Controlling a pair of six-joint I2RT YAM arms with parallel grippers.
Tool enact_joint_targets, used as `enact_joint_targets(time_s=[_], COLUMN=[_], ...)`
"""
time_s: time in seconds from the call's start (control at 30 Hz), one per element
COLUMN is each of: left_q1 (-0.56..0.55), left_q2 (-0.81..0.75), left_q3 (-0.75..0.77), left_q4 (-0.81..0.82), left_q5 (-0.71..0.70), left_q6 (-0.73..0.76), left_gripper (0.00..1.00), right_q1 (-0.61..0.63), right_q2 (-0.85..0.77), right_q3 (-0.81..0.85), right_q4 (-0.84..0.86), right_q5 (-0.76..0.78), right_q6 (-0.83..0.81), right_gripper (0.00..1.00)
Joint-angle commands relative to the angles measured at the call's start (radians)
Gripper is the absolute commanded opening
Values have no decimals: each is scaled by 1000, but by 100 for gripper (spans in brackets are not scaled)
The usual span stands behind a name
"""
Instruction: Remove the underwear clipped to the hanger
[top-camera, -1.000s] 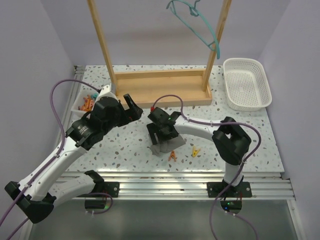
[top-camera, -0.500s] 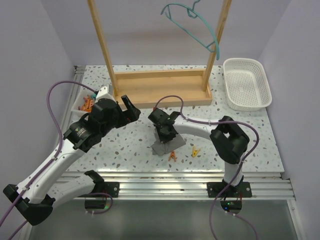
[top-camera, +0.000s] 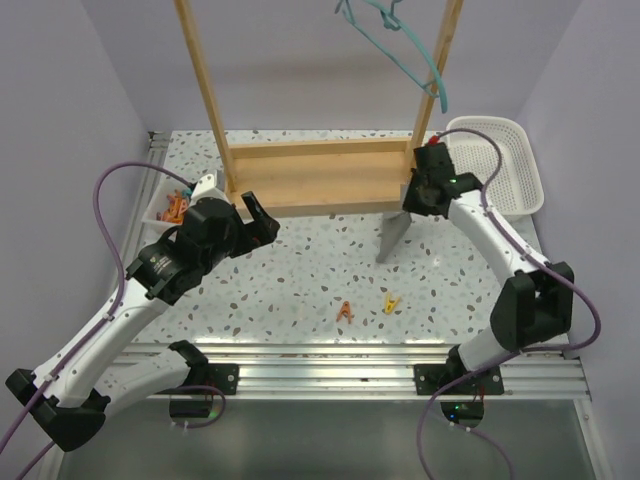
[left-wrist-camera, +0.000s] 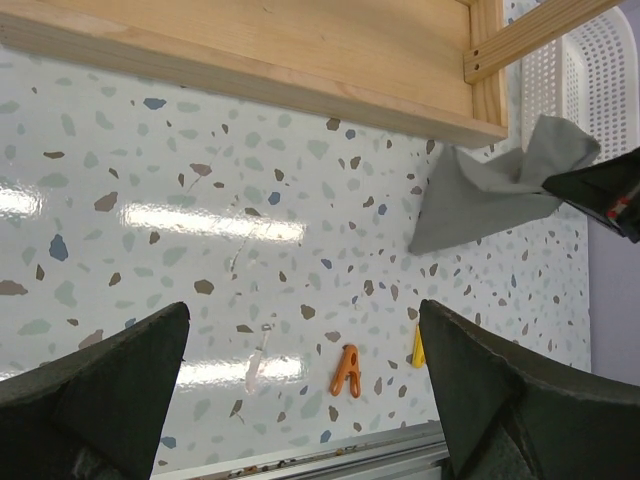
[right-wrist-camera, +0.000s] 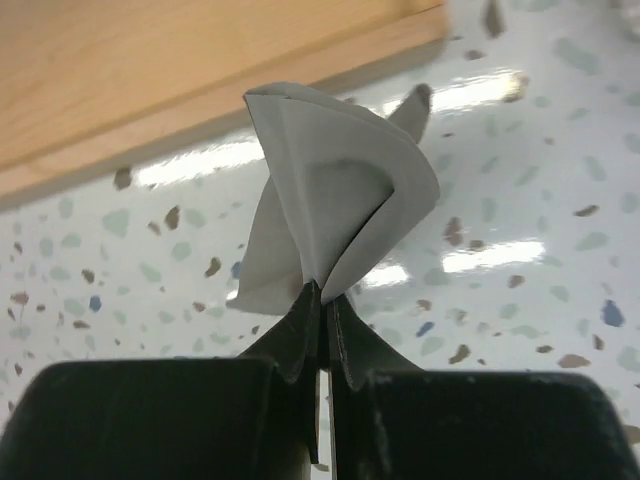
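Your right gripper (right-wrist-camera: 322, 300) has its jaws pinched shut on a fold of the small grey fabric underwear (right-wrist-camera: 335, 210), which hangs lengthwise downward, apparently clear of the table. The white perforated plastic basket (top-camera: 533, 175) lies just right. The left gripper (top-camera: 262, 218), spread wide and empty, is well apart.

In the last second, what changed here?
The right gripper, shut on the underwear, carried it from beside the clips to the right and away, toward the white basket. The left gripper, open, barely moved; the orange clip and yellow clip stayed put.
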Motion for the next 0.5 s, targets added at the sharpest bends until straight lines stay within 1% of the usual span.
enact_joint_targets(time_s=[0.0,0.03,0.07,0.13,0.2,0.27,0.4,0.43,0.47], left_q1=[-1,-1,-1,-1,-1,-1,-2,-1,-1], left_q2=[-1,6,11,26,34,45,46,45,43], left_q3=[22,29,32,47,55,70,87,88,90], left_q4=[3,3,4,4,1,-2,-25,-28,-31], left_q5=[-17,-17,-15,-12,-8,-6,-15,-15,-17], left_q6=[14,15,19,25,31,35,48,49,49], left_gripper=[100,100,100,100,100,100,100,100,100], right_q1=[-137,-172,-239,-303,-385,-451,-524,-542,-548], right_q2=[-91,-98,-101,-89,-41,1,102,151,176], right_q3=[-40,-39,-23,6,84,162,337,430,478], right_q4=[-8,-3,-5,-13,-43,-46,-43,-49,-52], right_q5=[-22,-32,-42,-74,-80,-120,-126,-128,-126], right_q6=[-6,-11,-12,-22,-15,-2,11,9,9], right_gripper=[0,0,0,0,0,0,0,0,0])
